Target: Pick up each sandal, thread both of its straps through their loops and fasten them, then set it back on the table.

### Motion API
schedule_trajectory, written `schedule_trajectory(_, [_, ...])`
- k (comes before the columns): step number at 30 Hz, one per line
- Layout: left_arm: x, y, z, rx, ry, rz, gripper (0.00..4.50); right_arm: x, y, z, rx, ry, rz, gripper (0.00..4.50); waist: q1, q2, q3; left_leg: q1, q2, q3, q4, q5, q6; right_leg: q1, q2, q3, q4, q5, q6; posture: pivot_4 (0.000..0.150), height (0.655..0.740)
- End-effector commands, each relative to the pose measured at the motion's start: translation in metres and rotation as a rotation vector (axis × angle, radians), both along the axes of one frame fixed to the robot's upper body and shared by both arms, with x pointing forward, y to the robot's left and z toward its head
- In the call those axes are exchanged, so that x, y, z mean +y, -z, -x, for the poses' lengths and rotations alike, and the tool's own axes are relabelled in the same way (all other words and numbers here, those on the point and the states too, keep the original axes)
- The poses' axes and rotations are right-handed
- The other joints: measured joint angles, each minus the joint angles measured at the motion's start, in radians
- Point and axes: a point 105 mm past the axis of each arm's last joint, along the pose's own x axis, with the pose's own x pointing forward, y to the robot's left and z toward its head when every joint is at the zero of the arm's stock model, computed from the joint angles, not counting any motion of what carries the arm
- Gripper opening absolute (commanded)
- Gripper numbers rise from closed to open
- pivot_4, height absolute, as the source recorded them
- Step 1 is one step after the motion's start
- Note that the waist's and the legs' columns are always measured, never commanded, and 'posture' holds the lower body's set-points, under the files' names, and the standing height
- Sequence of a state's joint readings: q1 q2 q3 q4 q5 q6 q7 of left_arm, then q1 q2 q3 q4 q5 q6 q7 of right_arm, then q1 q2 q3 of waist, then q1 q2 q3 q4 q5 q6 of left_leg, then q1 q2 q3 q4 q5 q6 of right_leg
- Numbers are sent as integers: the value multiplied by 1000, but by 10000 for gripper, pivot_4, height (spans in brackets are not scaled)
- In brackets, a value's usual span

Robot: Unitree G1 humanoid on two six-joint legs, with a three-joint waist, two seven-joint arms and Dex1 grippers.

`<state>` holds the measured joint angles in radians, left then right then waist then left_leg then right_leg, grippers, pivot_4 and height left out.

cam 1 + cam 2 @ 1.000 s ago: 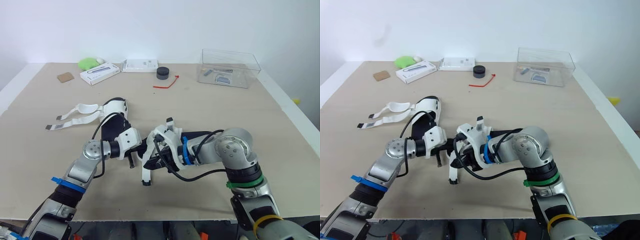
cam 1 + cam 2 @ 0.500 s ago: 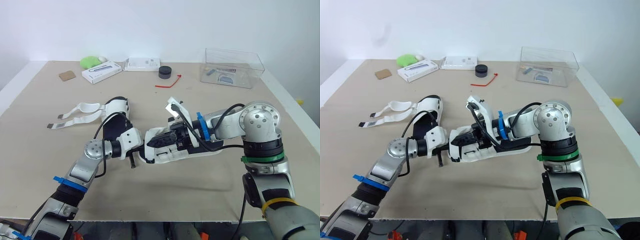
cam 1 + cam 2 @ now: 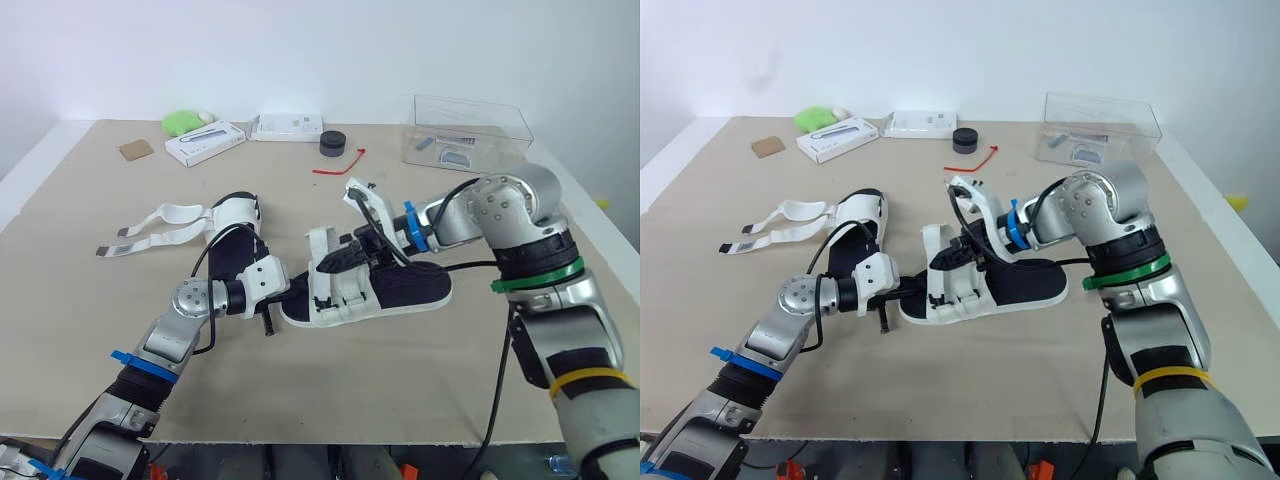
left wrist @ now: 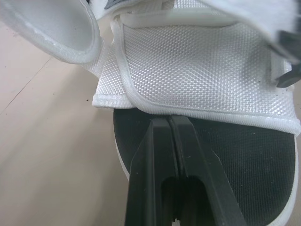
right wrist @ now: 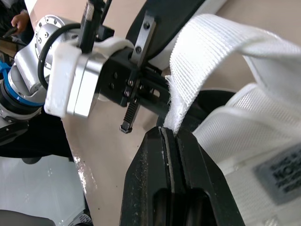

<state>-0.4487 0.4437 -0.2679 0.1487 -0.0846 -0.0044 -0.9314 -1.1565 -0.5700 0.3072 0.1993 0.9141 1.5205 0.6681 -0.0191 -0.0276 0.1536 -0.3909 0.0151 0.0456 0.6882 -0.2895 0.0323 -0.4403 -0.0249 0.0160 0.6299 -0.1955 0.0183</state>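
Sandal (image 3: 400,290) is sole-down on the table (image 3: 380,400), lying between the two grippers. Toe is at the left jaws' tips, heel out past the right jaws.

Left gripper (image 4: 169,121): jaws pressed together over the front of the footbed, tips against the hem of the toe strap. Can't tell if they pinch anything.

Right gripper (image 5: 170,134): jaws closed on the free end of a strap (image 5: 207,52), which stands up from the sandal.

Looks like mid-threading, first sandal. To do it well:
- left pins the toe so the sole can't skate
- right holds the webbing flat with no twist and feeds the tip square into the loop
- regrip nearer the tip if it flops

Long axis runs across the table, toe toward the robot's left and a bit nearer it, heel to the right.

Other sandal (image 3: 232,215) sits beyond the left jaws, straps loose.
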Motion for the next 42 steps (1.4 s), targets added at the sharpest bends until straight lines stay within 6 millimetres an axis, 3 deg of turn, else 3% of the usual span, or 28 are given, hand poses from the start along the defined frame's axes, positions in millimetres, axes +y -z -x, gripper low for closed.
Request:
schedule_trajectory(1, [4, 24, 1, 67, -18, -70, 0, 0, -13, -3, -37, -19, -18, 105, 0, 0, 0, 0, 0, -1, 0, 0, 0, 0, 0, 0, 0, 0, 0, 1500, 7400])
schedule_trajectory(10, [5, 25, 2, 65, -20, -74, 0, -1, -6, 3, 5, -52, 7, 105, 0, 0, 0, -1, 0, -1, 0, 0, 0, 0, -2, -1, 0, 1, -2, 1500, 7400])
schedule_trajectory(29, [7, 26, 2, 61, -21, -84, 0, 6, -18, 5, 73, -43, -53, 105, 0, 0, 0, -1, -1, -1, 0, 0, 0, 0, -5, -5, 0, 2, -4, 1500, 7400])
schedule_trajectory(42, [9, 27, 2, 61, -20, -94, 0, 0, -4, 8, 105, -41, -22, 105, 0, 0, 0, -1, -1, -1, 0, 0, 0, 0, -5, -6, 0, 2, -4, 1500, 7400])
